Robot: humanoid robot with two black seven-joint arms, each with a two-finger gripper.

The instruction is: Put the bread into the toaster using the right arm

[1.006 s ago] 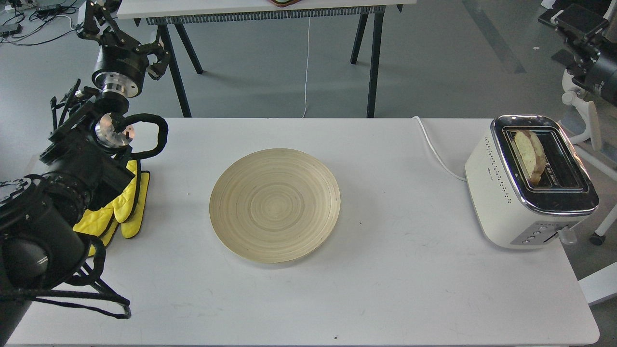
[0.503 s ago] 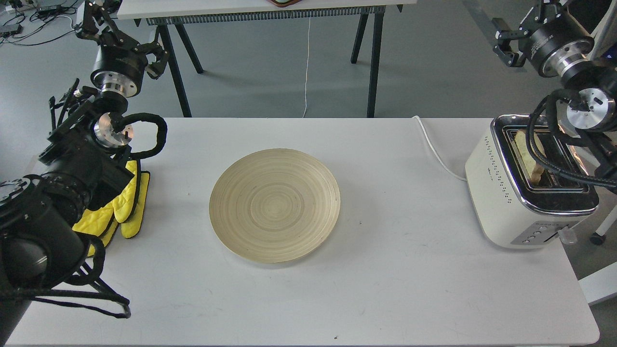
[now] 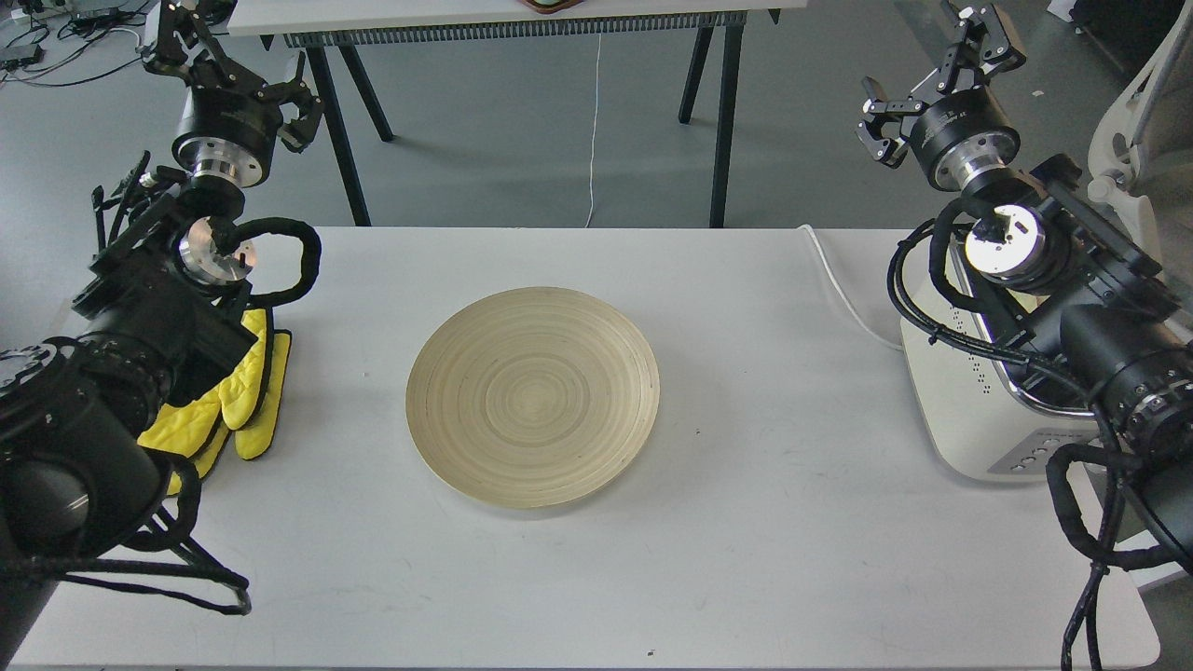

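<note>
The white toaster (image 3: 965,410) stands at the table's right edge. My right arm lies across its top, so its slots and the bread are hidden. My right gripper (image 3: 927,79) is raised above and behind the toaster, beyond the table's far edge, with its fingers spread open and nothing between them. My left gripper (image 3: 228,65) is held up at the far left, beyond the table's back edge, also open and empty.
A round bamboo plate (image 3: 532,396) with nothing on it lies in the middle of the white table (image 3: 746,559). Yellow oven mitts (image 3: 247,401) lie at the left under my left arm. The toaster's white cable (image 3: 839,289) runs off the back edge. A second table (image 3: 503,19) stands behind.
My right arm has swung in from the far right and now covers the toaster's top. The bread that stood in the left slot is now hidden. The left arm has barely moved.
</note>
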